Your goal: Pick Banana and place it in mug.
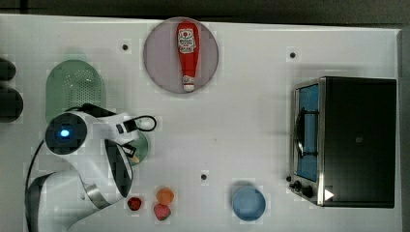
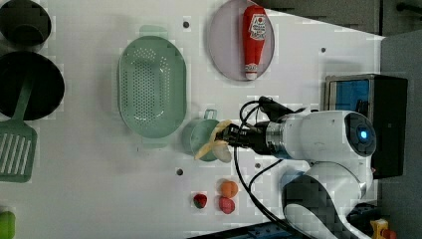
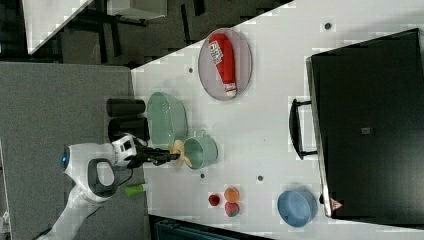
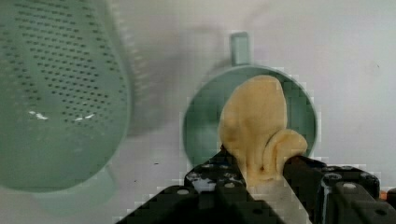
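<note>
Black gripper (image 4: 261,179) fingers pinched the banana (image 4: 256,123) near one end, the fruit's long axis reaching forward from the jaws. Directly beyond and below hung the open mouth of the mug (image 4: 201,126), its handle pointing away from the hand. In the left view the banana (image 2: 215,143) lay across the mug (image 2: 200,138), overhanging the rim on the gripper (image 2: 230,137) side. The mug stood just beside the colander (image 2: 152,84), well in from the worktop (image 2: 99,189) edge closest to the arm. Release seemingly required tipping the free end downward into the cup.
</note>
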You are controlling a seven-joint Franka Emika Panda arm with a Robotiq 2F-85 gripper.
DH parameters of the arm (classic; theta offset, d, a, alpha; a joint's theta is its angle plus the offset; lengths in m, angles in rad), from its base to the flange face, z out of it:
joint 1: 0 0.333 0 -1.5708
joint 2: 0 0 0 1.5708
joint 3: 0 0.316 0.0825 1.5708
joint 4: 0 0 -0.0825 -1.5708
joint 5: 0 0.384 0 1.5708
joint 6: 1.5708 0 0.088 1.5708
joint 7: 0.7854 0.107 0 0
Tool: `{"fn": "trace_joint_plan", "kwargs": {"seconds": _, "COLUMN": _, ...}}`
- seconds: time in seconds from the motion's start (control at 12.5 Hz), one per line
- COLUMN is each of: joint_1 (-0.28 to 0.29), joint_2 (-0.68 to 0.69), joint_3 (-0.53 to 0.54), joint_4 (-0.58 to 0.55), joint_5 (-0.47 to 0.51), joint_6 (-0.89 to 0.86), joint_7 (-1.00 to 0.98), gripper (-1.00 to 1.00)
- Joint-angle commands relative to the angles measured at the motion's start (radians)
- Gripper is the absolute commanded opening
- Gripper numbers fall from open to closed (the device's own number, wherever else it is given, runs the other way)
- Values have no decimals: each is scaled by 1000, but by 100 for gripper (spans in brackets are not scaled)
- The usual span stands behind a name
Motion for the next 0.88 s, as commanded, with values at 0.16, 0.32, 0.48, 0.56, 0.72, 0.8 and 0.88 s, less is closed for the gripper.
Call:
{"fn": "trace_joint_plan", "kwargs": {"seconds": 0.16, "joint_1": -12, "joint_2": -47, "joint_3": 4, "joint_4": -26, "joint_5": -11, "joint_6": 51, "joint_7": 34, "gripper": 45}}
{"fn": "trace_joint_plan", "kwargs": {"seconds": 0.32, "joint_1": -13, "joint_2": -52, "joint_3": 3, "joint_4": -25, "joint_5": -11, "joint_6": 56, "joint_7": 34, "gripper": 96}}
{"fn": "trace_joint_plan", "kwargs": {"seconds": 0.48, "joint_1": -16, "joint_2": -63, "joint_3": -3, "joint_4": -9, "joint_5": -11, "joint_6": 66, "joint_7": 36, "gripper": 100}}
{"fn": "trace_joint_plan", "kwargs": {"seconds": 0.56, "joint_1": -20, "joint_2": -78, "joint_3": -14, "joint_4": 3, "joint_5": -11, "joint_6": 65, "joint_7": 49, "gripper": 100}}
{"fn": "trace_joint_plan", "kwargs": {"seconds": 0.72, "joint_1": -31, "joint_2": -132, "joint_3": -59, "joint_4": 47, "joint_5": -11, "joint_6": 20, "joint_7": 56, "gripper": 100}}
{"fn": "trace_joint_plan", "kwargs": {"seconds": 0.8, "joint_1": -35, "joint_2": -164, "joint_3": -90, "joint_4": 78, "joint_5": -11, "joint_6": -29, "joint_7": 56, "gripper": 100}}
{"fn": "trace_joint_plan", "kwargs": {"seconds": 0.88, "joint_1": -40, "joint_2": -196, "joint_3": -126, "joint_4": 116, "joint_5": -11, "joint_6": -103, "joint_7": 55, "gripper": 100}}
